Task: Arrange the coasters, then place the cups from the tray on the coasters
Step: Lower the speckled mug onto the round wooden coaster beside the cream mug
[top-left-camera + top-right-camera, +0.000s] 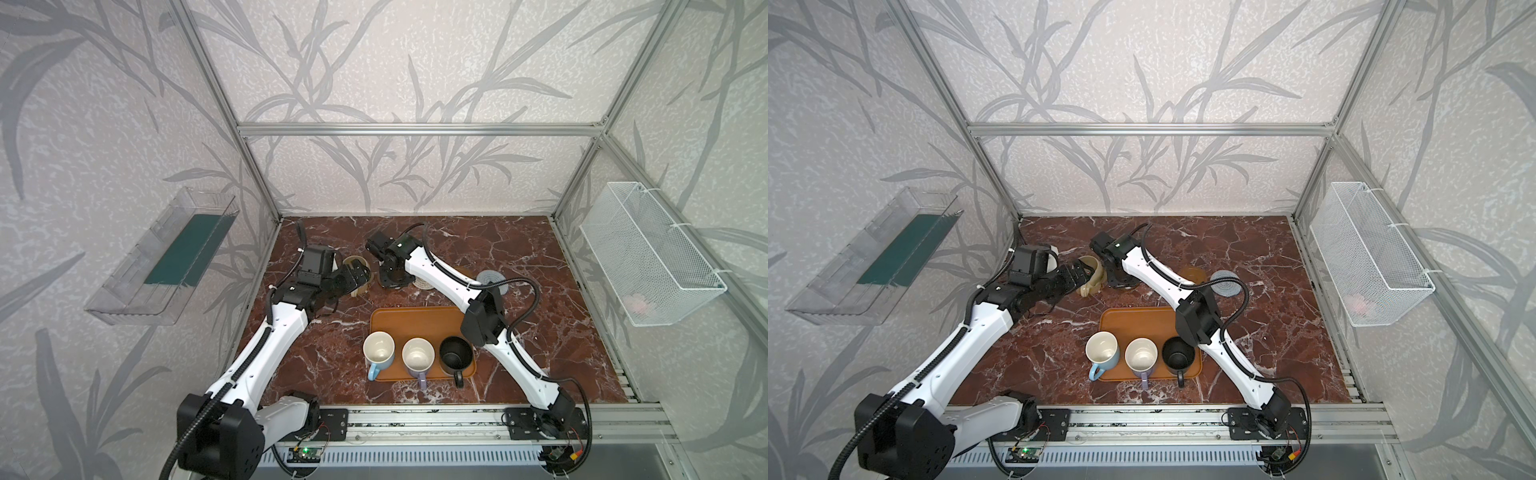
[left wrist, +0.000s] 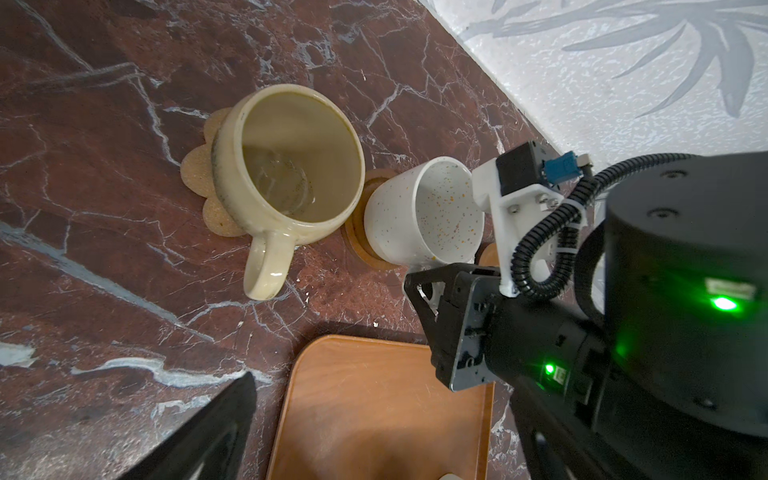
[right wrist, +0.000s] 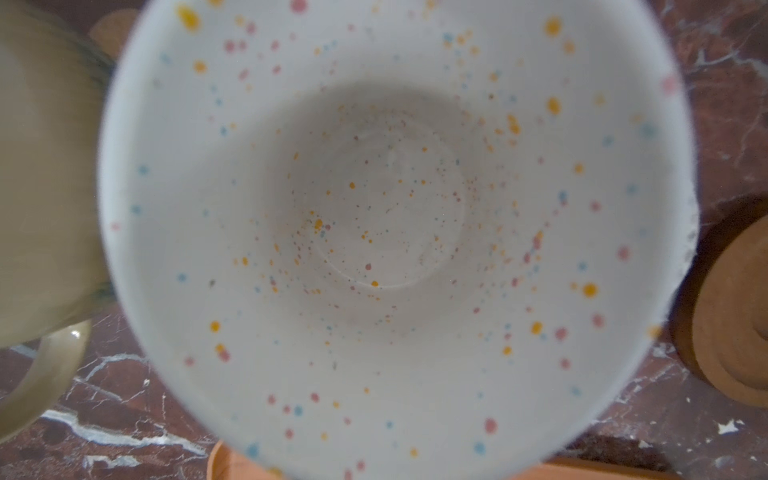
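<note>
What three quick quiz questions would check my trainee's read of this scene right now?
1. How many cups stand on the tray?
2. True or false: the cream-yellow mug sits on the lobed coaster.
3. Which is the right gripper shut on? A black mug; B white speckled mug; C lavender mug.
Key: 1 three; 2 true; 3 B.

Top views overhead, whole table (image 1: 540,257); wrist views close, sharing speckled cup (image 2: 399,224).
</note>
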Controlling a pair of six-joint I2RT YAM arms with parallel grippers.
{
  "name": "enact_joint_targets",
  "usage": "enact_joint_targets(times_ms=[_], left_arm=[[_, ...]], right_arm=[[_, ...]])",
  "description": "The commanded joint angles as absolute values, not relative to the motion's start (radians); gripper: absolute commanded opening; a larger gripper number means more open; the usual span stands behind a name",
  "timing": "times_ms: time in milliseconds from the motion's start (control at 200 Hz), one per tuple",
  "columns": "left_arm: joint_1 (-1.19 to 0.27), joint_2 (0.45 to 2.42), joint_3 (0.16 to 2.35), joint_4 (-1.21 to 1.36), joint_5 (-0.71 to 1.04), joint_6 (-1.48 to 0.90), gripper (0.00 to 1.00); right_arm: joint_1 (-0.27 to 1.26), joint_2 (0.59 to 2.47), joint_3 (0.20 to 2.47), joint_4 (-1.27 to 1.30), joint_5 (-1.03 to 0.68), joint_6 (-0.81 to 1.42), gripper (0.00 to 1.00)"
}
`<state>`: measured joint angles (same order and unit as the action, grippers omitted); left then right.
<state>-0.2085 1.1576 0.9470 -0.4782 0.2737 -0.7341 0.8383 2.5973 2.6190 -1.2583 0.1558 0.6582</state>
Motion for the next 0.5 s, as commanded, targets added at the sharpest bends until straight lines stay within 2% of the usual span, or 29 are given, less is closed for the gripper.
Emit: enact_joint_targets(times_ms=[0,290,365,460,500], left_arm=[[-0.206,1.156,0.932,-0.463,0.263,-0.724,0.98],[-0.206,1.156,0.918,-0.459,0.263,-0.727,0.98],[-0.206,1.151,0.913,-0.456,0.265,-0.730,0.98],[-0.206,1.146,0.909,-0.454,0.265,-0.733,0.98],[-0.206,1.145,0.907,-0.457,0.264,-0.733,0.98]], right_arm=[[0.834,2.587,2.667,-1.220,0.173,0.667,0.00],[0.834,2.602,2.671,-1.212,0.132,0.672,0.00],[0.833,2.604,2.671,-1.216,0.128,0.672,0.04],[0.829,2.609,2.674,-1.222,0.115,0.673,0.18],[0.827,2.611,2.672,-1.224,0.110,0.678,0.18]])
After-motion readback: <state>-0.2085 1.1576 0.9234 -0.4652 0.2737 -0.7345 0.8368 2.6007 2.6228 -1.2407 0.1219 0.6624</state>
